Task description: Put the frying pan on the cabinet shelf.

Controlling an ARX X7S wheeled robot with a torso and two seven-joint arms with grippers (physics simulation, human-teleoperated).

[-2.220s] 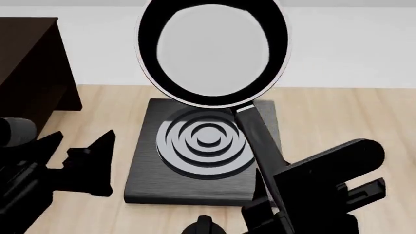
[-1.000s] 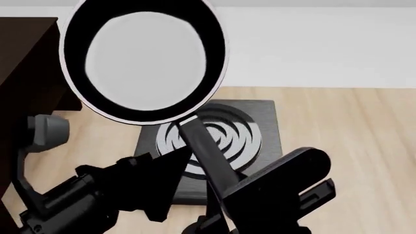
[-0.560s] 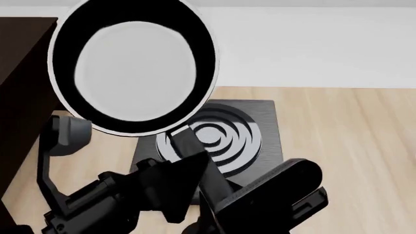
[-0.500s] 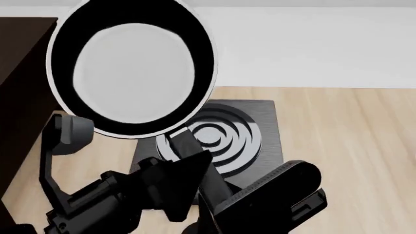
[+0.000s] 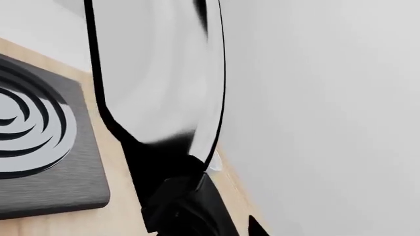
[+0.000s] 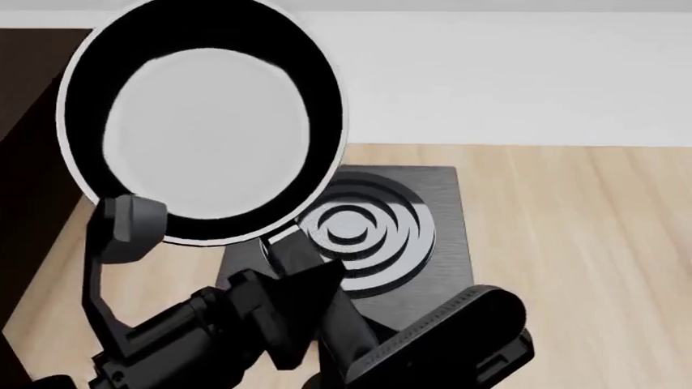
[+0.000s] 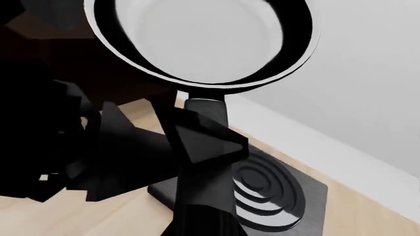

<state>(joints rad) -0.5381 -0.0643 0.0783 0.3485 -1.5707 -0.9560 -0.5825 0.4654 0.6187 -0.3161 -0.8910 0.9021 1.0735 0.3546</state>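
We hold the frying pan [image 6: 206, 134] up in the air, tipped so its pale grey-white inside faces the head camera, with the black rim ringed around it. Its long black handle runs down and to the right from the pan's lower edge into our right gripper [image 6: 357, 344], which is clamped around that handle low in the head view; the right wrist view shows the handle [image 7: 204, 147] rising straight from that gripper to the pan's bowl [image 7: 200, 42]. Our left gripper [image 6: 297, 312] sits right beside the handle, its dark pointed fingers [image 6: 308, 300] crossing in front of it just below the pan, but we cannot tell whether they are parted or pressed on the handle, since black lies on black there. In the left wrist view the pan [image 5: 157, 73] runs down the middle of the picture, edge-on and very close. Below and behind the pan lies the square black burner plate [image 6: 433, 243] with its concentric rings, flat on the light wooden table [image 6: 584, 243]; the pan is clear of it, not touching. The cabinet shelf [image 6: 27, 146] stands at the left edge of the head view, very dark, and the pan's left rim overlaps it in the picture, though we cannot tell how near the two truly are. A white wall [image 6: 508, 73] stands behind the table.
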